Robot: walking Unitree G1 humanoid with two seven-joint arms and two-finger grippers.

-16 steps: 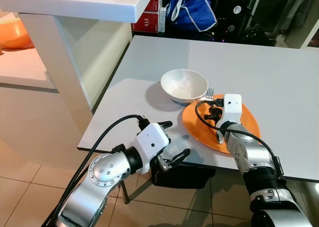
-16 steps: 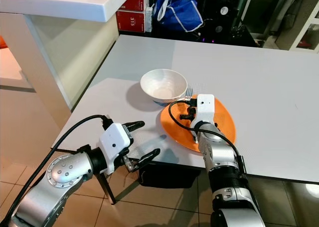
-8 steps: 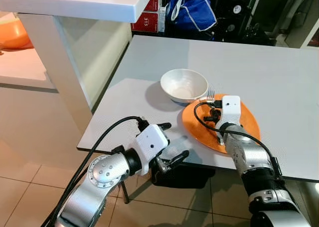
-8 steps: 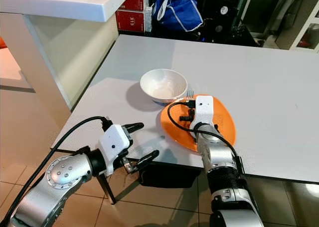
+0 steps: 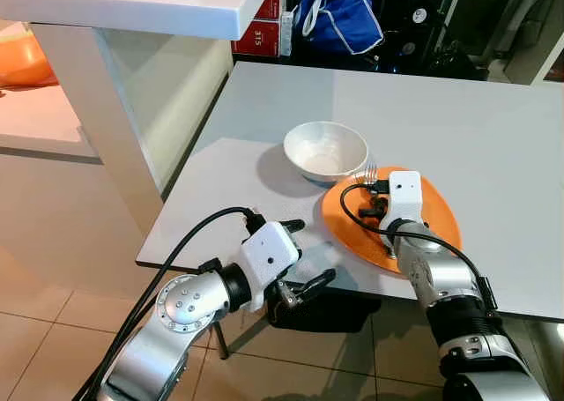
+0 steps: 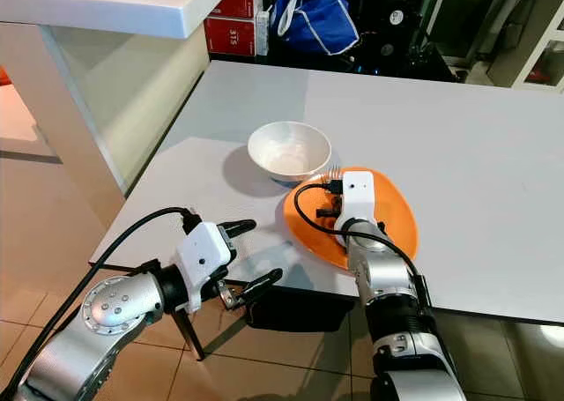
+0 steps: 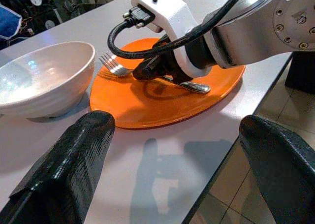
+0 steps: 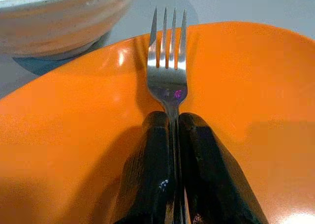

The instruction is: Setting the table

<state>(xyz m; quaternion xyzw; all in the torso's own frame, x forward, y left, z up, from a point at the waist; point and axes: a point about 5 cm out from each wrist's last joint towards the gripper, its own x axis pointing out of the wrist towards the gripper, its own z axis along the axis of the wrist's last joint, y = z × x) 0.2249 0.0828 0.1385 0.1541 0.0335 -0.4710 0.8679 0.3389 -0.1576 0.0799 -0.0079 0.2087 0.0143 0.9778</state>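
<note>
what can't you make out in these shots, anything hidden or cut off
- Fork: in the right wrist view the handle is hidden between the right gripper fingers; in the eye views the wrist covers all but the tines.
- Plate: its near part is behind the right arm in the eye views.
- Bowl: cut off by the picture's edge in the left wrist view.
- Dark thing under the table: too dark to identify.

Grey table [image 5: 493, 145] bears bowl [image 5: 325, 151], orange plate [image 5: 441, 216].
</note>
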